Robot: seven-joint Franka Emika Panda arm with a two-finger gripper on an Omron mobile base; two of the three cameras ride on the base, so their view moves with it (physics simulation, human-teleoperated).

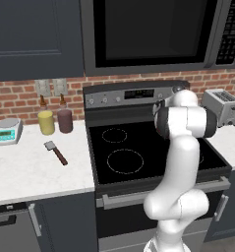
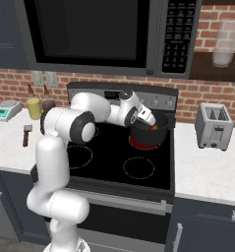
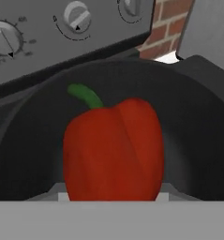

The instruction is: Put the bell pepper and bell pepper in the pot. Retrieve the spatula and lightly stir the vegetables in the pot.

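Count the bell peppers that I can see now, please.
1: a red bell pepper at the fingers, inside the pot. A second may be hidden.

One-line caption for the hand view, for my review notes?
Red bell pepper with green stem inside the dark pot, stove knobs behind.

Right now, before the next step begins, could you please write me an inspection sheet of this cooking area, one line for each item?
Surface: black stove top between white counters.
Job's things: red pepper inside the dark pot, which stands on a back burner; spatula lies flat on the left counter, untouched. A second pepper: cannot tell.
Clutter: kitchen scale, yellow jar, brown jar, toaster.
Hand: hand at the pot's rim, the pepper between its fingers; whether gripped, cannot tell.
Cables: nothing seen.
Surroundings: microwave above, brick wall, stove knobs.
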